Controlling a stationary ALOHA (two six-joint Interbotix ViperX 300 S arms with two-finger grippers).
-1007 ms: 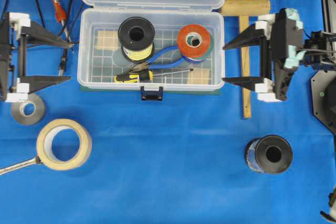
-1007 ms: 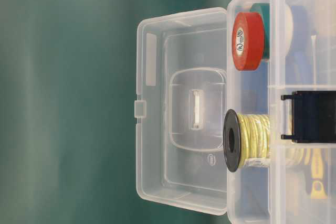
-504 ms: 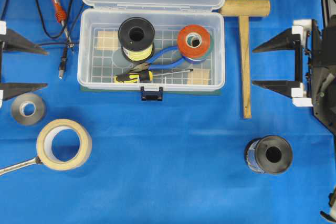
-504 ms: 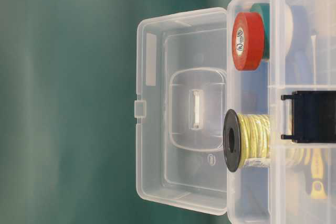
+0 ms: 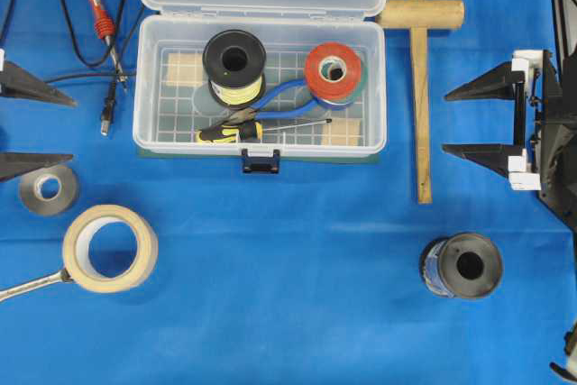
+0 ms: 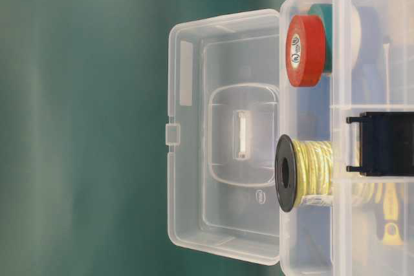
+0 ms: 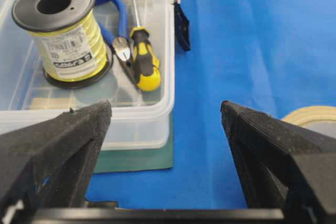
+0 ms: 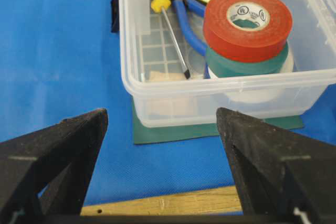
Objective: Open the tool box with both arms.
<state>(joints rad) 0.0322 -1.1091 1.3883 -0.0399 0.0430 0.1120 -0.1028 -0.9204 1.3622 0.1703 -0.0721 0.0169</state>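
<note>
Well, both hands are hanging spread and empty, the left hand (image 5: 32, 127) and right hand (image 5: 471, 120) well apart from the tool box (image 5: 260, 137). Their matte black fingers are tapering to points. Between them, the clear plastic box is sitting on the blue cloth table (image 5: 288, 295), lid tipped back, showing a yellow wire spool (image 5: 233, 65) and glossy red tape (image 5: 334, 70).
</note>
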